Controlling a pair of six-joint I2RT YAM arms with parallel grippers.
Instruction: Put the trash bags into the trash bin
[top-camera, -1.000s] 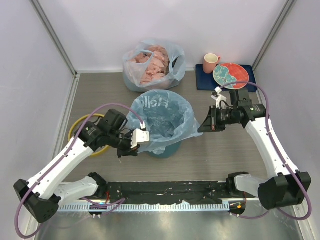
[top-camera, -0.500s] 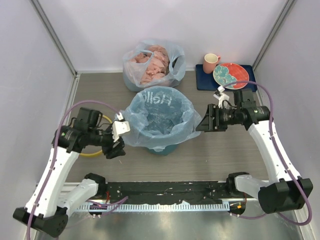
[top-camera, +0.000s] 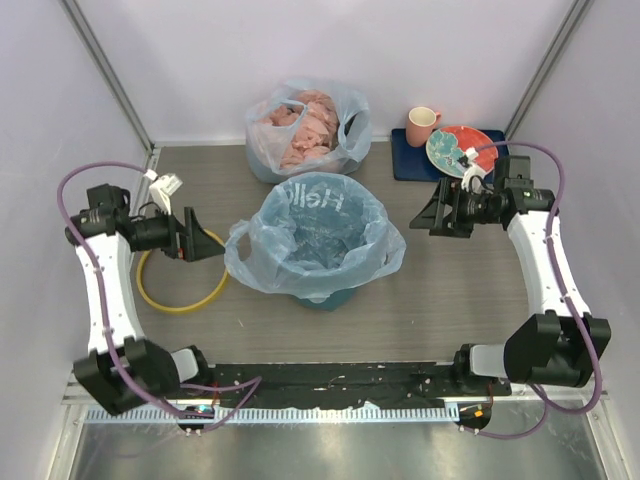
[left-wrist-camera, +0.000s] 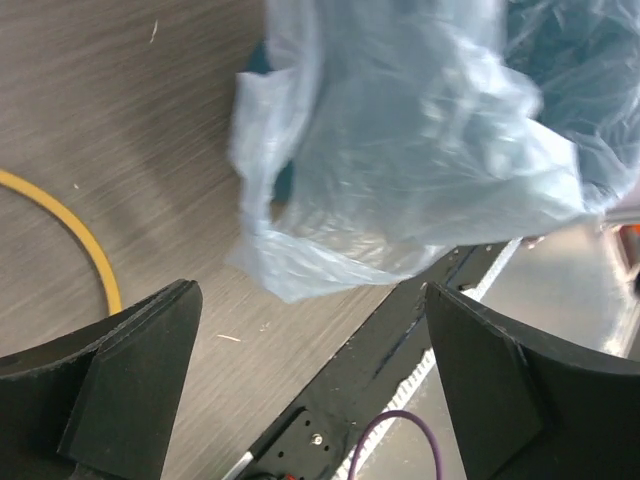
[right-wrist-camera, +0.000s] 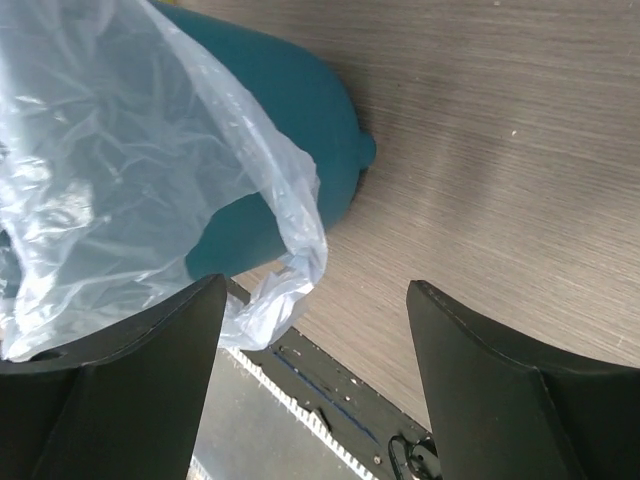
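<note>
The light-blue trash bag (top-camera: 315, 235) lines the teal trash bin (top-camera: 332, 298) at the table's middle, its rim folded out over the bin's sides. My left gripper (top-camera: 205, 240) hangs open left of the bin, clear of the film. The left wrist view shows the bag (left-wrist-camera: 400, 150) beyond my left gripper (left-wrist-camera: 310, 380), nothing between the fingers. My right gripper (top-camera: 425, 218) is open to the right of the bin, also apart from it. In the right wrist view the bag (right-wrist-camera: 130, 150) drapes over the bin (right-wrist-camera: 290, 100), and my right gripper (right-wrist-camera: 315, 380) is empty.
A yellow ring (top-camera: 180, 285) lies flat on the table left of the bin, under my left arm. A clear whitish bag with pink lumps (top-camera: 305, 130) sits behind the bin. A pink mug (top-camera: 422, 125) and a plate (top-camera: 460, 150) rest on a blue mat (top-camera: 405, 165) at the back right.
Both grippers opened, let go of the bag's rim and drew outward from the bin. The bag's rim has spread and settled over the bin's sides.
</note>
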